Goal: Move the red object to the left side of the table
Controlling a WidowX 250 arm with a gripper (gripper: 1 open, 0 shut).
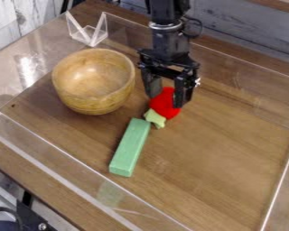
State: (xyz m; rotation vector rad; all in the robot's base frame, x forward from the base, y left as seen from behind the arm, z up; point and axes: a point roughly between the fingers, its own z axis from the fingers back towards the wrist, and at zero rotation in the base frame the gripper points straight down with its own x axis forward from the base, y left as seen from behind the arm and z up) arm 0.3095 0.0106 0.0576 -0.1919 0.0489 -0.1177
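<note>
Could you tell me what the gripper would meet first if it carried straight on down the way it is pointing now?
Most likely the red object: the open gripper points steeply down with its fingers either side of it. Below that lies the table. Depth from this single view is uncertain.

Black arm, black two-fingered gripper [166, 90], apparently cabled
</note>
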